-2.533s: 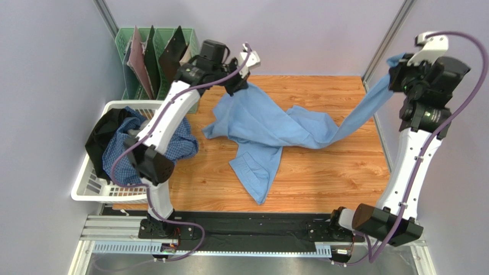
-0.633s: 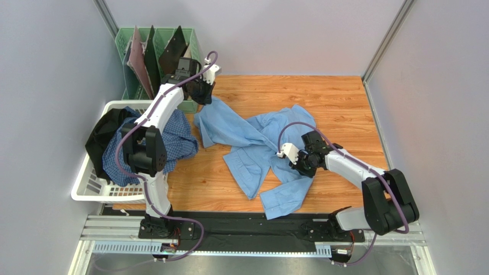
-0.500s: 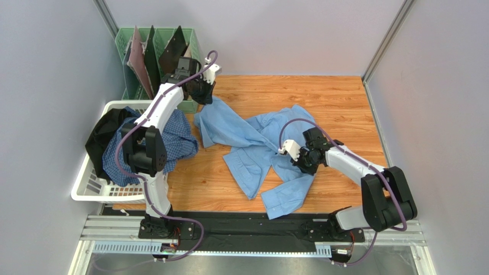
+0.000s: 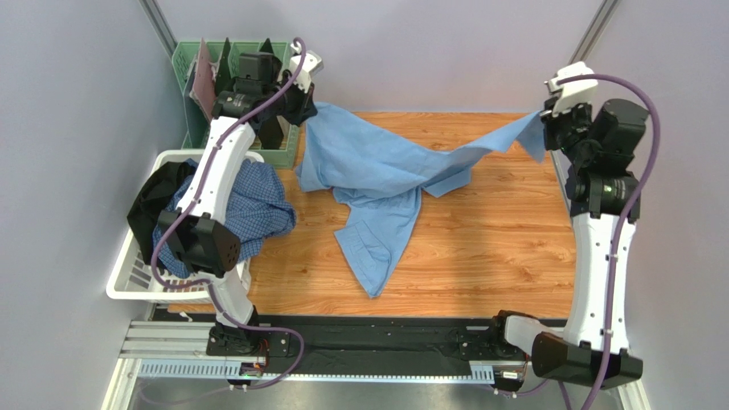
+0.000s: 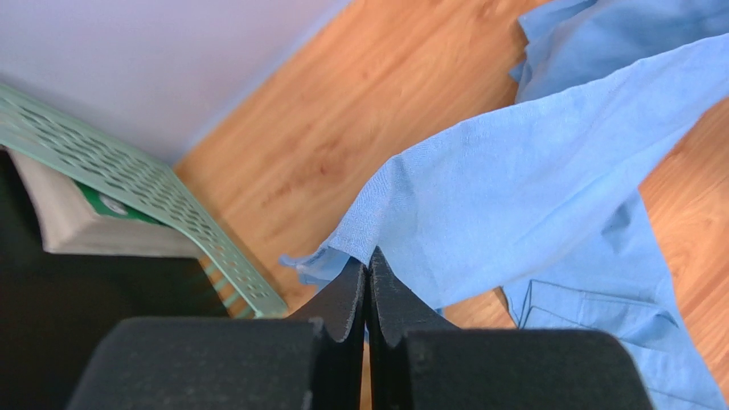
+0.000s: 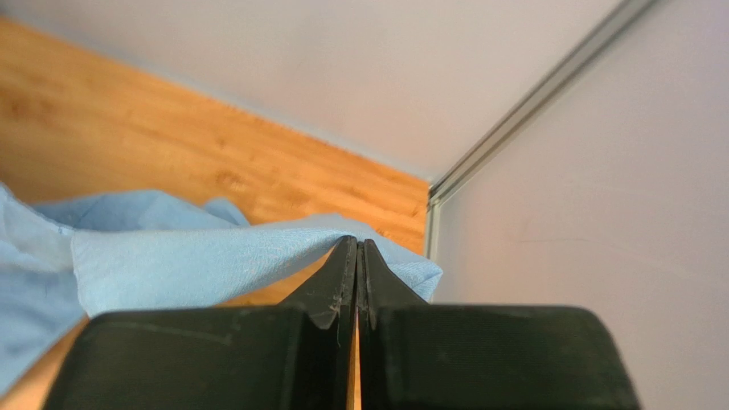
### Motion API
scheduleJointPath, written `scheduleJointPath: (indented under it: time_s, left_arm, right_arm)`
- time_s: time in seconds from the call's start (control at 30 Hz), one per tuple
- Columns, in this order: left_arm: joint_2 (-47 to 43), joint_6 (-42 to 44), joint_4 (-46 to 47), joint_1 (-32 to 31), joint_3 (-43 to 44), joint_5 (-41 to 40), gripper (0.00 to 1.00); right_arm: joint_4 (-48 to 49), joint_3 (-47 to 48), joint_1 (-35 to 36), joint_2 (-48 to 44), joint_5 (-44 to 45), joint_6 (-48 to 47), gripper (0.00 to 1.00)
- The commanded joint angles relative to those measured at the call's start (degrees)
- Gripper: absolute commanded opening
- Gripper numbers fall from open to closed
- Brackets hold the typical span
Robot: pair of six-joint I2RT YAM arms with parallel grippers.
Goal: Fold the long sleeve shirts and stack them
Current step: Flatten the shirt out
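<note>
A plain light blue shirt [image 4: 376, 171] hangs stretched above the wooden table between both arms, its lower part with a pocket trailing on the wood [image 4: 376, 248]. My left gripper [image 4: 306, 107] is raised at the back left, shut on one edge of the light blue shirt [image 5: 479, 213]. High at the back right, my right gripper [image 4: 546, 128] is shut on the far end of the same shirt [image 6: 197, 256]. A blue-and-white checked shirt [image 4: 248, 205] lies heaped in the white basket [image 4: 128, 286].
A dark garment [image 4: 158, 201] also sits in the white basket at the left. A green slotted rack [image 4: 201, 60] holding flat boards stands at the back left, close behind the left gripper. Grey walls and metal posts enclose the table.
The right arm rose from low on the table to the back right with the shirt's end shut in its jaws. The left gripper lifted its edge higher, stretching the shirt out.
</note>
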Motion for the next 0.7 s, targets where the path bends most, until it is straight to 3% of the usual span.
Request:
scheduleJointPath:
  time_s: [0.0, 0.2, 0.33, 0.43, 0.67]
  left_arm:
    - [-8.46, 0.94, 2.74, -2.16, 3.76, 4.76, 0.0]
    - [-22.6, 4.72, 5.45, -11.64, -1.85, 5.12, 0.0]
    - [-33.83, -3.18, 11.78, -13.32, -8.35, 6.96, 0.0]
    - [-38.86, -7.39, 16.71, -13.24, -10.82, 5.83, 0.0]
    - [-35.55, -6.19, 14.43, -13.24, -11.43, -4.08, 0.0]
  right_arm:
    - [7.31, 2.54, -3.09, -5.31, 5.03, 11.56, 0.0]
    - [11.36, 9.56, -5.38, -15.94, 15.66, 16.06, 0.0]
    - [14.78, 13.34, -5.29, -20.34, 23.91, 15.54, 0.0]
    - [17.41, 15.37, -5.2, -20.53, 25.34, 12.38, 0.0]
    - [24.45, 10.46, -5.2, -10.55, 19.11, 9.21, 0.0]
